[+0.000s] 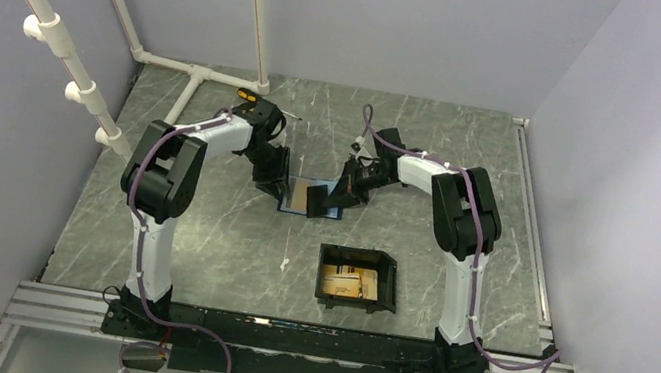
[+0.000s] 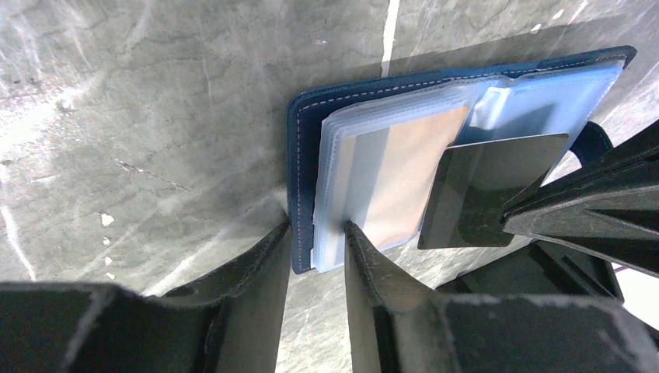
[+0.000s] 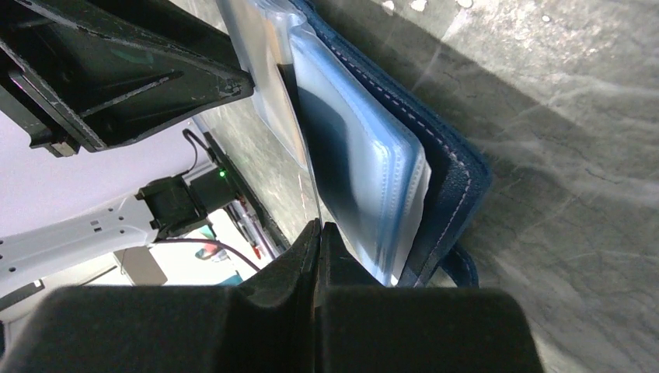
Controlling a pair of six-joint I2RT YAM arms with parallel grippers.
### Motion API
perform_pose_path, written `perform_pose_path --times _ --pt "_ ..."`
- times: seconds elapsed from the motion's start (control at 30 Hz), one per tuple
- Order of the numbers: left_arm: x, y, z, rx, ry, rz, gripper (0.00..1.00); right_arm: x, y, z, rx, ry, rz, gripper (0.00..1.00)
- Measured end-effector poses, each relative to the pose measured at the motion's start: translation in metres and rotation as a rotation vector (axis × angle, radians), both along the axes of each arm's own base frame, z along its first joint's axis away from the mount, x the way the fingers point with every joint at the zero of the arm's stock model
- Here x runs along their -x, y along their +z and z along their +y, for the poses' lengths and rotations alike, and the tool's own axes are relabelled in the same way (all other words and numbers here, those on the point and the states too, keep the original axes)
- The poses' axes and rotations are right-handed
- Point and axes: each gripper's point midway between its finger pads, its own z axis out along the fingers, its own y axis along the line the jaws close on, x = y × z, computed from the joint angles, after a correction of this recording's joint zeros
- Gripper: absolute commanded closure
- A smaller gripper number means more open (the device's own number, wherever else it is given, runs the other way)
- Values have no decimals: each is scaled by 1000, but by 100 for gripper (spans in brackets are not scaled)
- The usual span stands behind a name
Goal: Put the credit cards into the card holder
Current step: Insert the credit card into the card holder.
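A dark blue wallet [image 1: 296, 199] [image 2: 303, 140] [image 3: 451, 179] lies open on the table with its clear sleeves fanned. An orange-gold credit card [image 2: 404, 179] shows inside a sleeve. My left gripper [image 1: 274, 182] [image 2: 317, 227] is open, its tips resting on the wallet's left edge, one at the cover and one on the sleeves. My right gripper [image 1: 346, 192] [image 3: 319, 227] is shut on a thin credit card [image 2: 489, 186] [image 3: 305, 148], which looks dark and stands on edge over the wallet's right half. A black tray sits nearer the arms with orange cards [image 1: 353, 282] in it.
White pipes [image 1: 193, 72] run along the back left of the marble table. A metal rail [image 1: 300, 344] with both arm bases lines the near edge. The tray stands a short way in front of the wallet, slightly to the right.
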Motion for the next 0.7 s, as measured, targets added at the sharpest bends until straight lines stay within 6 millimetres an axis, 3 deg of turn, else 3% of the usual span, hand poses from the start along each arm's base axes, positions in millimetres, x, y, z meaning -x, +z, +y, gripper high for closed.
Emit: perform_pose_path --times 0.33,0.7 --pt "2 -3 1 -21 -2 15 75 1 -2 -2 13 -3 5 100" --pt "3 -3 1 -21 -3 15 78 3 -6 -7 59 -13 9 100"
